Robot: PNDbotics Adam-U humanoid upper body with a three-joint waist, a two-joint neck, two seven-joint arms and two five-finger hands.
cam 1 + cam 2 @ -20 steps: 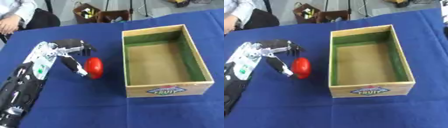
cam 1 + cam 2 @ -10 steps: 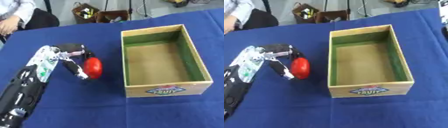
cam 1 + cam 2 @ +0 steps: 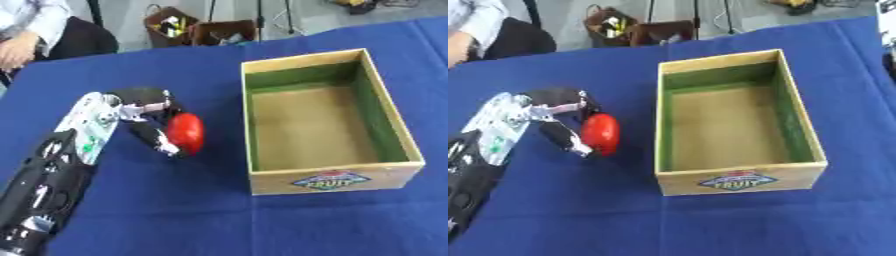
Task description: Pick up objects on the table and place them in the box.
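A red rounded object [image 3: 185,132] sits on the blue tablecloth just left of the wooden box [image 3: 336,181]. My left hand [image 3: 144,107] comes in from the lower left; its fingers and thumb curl round the red object from its left side. The box stands open, its green-walled inside holding nothing, with a "FRUIT" label on its near wall. My right hand shows only in part, at the upper right edge of the right eye view.
The blue tablecloth [image 3: 175,210] covers the whole table. Past the far edge stand brown bags [image 3: 197,30] on the floor, and a seated person [image 3: 35,35] is at the upper left, away from the objects.
The hand has closed in on the red object, with thumb and fingers now against it. The object has shifted very little.
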